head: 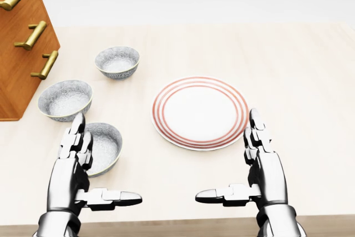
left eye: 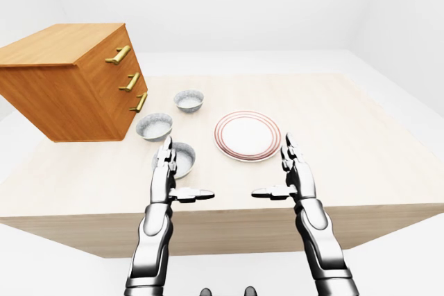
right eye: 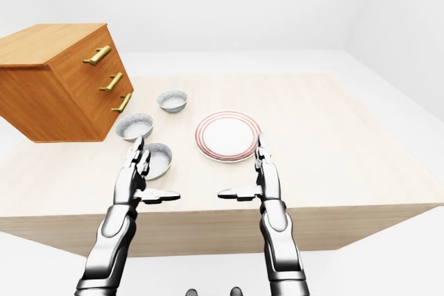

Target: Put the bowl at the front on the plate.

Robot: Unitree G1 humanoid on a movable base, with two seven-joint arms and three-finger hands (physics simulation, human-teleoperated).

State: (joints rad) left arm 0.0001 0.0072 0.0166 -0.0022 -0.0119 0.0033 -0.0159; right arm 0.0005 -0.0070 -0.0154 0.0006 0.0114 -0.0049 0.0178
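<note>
By the table's (left eye: 361, 136) bottom edge, left-eye view: front bowl (left eye: 185, 159) stands just left of the plate (left eye: 247, 135), apart. Head view: left hand (head: 69, 175) beside the bowl, right hand (head: 269, 173) beside the plate, both spread, holding nothing. Right-eye view: plate bare. Judged: nothing done; grasp and transfer remain.

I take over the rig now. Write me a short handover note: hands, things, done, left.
Left hand: open, empty, hiding the left rim of the lowest bowl in the head view.
Right hand: open, empty, lower right of the plate.
The plate is bare; two other bowls stand further up.
Done: nothing yet.
Left: grasp the lowest bowl, set it on the plate.
</note>
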